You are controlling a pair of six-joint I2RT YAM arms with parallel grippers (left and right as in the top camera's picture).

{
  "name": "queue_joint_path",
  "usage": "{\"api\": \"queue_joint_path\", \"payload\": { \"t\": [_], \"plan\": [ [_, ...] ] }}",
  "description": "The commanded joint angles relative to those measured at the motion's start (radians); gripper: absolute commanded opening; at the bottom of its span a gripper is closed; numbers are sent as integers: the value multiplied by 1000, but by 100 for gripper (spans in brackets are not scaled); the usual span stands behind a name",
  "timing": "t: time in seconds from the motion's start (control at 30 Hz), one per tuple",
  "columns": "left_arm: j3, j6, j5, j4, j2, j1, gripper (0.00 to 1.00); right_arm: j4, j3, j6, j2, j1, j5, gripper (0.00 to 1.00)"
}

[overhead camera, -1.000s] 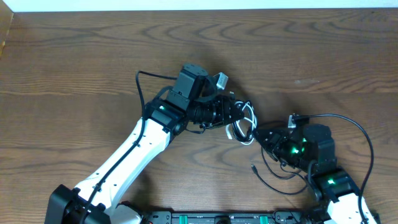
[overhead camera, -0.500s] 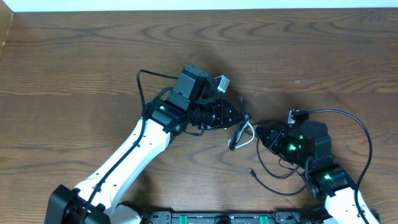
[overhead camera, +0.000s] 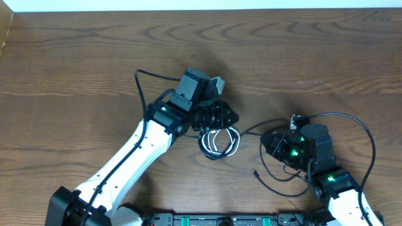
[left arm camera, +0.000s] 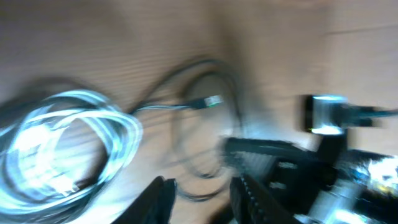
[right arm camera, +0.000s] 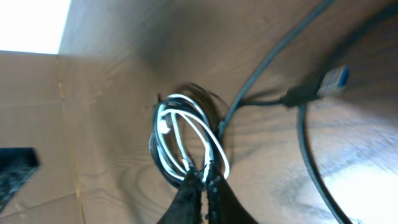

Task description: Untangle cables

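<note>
Lying coiled on the desk (overhead camera: 75, 56), the white cable (overhead camera: 220, 142) sits just below the left gripper (overhead camera: 221, 120) in the overhead view, with the right gripper (overhead camera: 269, 140) near its right side and a loose black cable (overhead camera: 276, 177) curling below that.

The left wrist view is blurred. It shows the left gripper (left arm camera: 199, 194) with its jaws apart and empty, the coil (left arm camera: 62, 149) to one side.

The right wrist view shows the right gripper (right arm camera: 202, 177) with its jaws pressed together at the coil's (right arm camera: 186, 140) edge. Whether they pinch a strand cannot be told.
</note>
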Motion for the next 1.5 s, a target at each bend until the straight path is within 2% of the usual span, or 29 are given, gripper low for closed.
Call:
{"api": "queue_joint_path", "payload": {
  "t": [0.0,0.1,0.17,0.23,0.4,0.63,0.77,0.87,0.97,1.03,1.1,1.27,1.3,1.47],
  "plan": [
    [10,1,-255,-90,-18,2,46,-18,-2,-44,-6,-3,12,10],
    [10,-103,-389,-212,-18,2,46,-3,-2,-134,-6,12,-3,26],
    [10,-226,-475,-277,-17,2,46,34,-2,-262,8,35,-6,38],
    [10,-291,-509,-302,-18,2,47,62,-2,-304,27,53,-6,44],
    [10,-370,-521,-309,-18,2,47,196,-2,-356,158,122,42,47],
    [10,-385,-529,-327,-18,2,47,559,8,-377,478,150,14,43],
    [10,-385,-574,-364,-18,2,47,608,34,-378,614,150,6,43],
    [10,-385,-577,-367,-18,2,47,628,51,-410,688,151,-49,38],
    [10,-385,-581,-366,-18,2,48,673,53,-411,722,151,-129,30],
    [10,-385,-597,-368,-18,2,48,678,53,-411,725,151,-137,18],
    [10,-385,-599,-368,-18,2,48,690,53,-411,724,151,-142,1],
    [10,-384,-599,-369,-18,2,49,763,53,-412,719,146,-236,1],
    [10,-384,-599,-369,-18,2,53,775,53,-412,713,140,-262,1],
    [10,-377,-599,-381,-18,2,54,779,53,-410,632,32,-424,1]
  ]
}}
